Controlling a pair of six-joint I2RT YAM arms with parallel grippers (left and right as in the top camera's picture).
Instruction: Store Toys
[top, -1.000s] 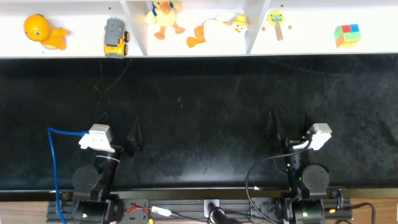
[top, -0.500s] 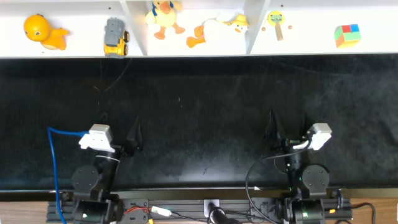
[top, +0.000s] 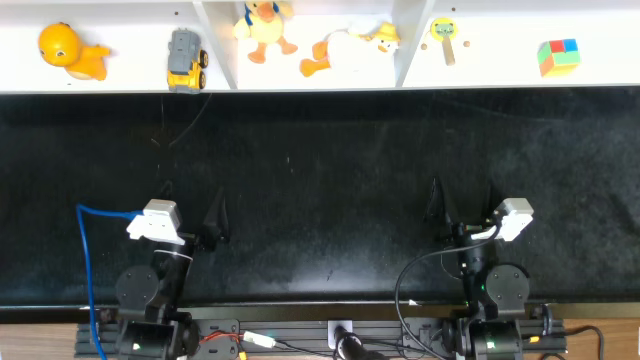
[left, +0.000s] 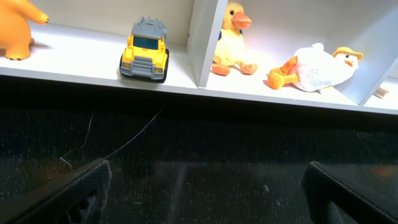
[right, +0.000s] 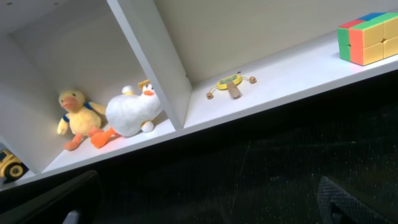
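All the toys sit in the white shelf (top: 320, 78) along the table's far edge. The left bay holds an orange duck (top: 68, 50) and a yellow and grey toy truck (top: 186, 60). In the middle bay a yellow plush duck (top: 264, 28) stands beside a white plush duck (top: 350, 48) lying on its side. The right bay has a small wooden toy (top: 443, 36) and a coloured cube (top: 558, 56). My left gripper (top: 193, 210) and right gripper (top: 459, 204) are held up near their bases, both open and holding nothing, far from the shelf.
A black mat (top: 320, 180) covers the table between the arms and the shelf. A blue cable (top: 88, 250) loops beside the left arm's base. White dividers (left: 202, 40) separate the shelf bays.
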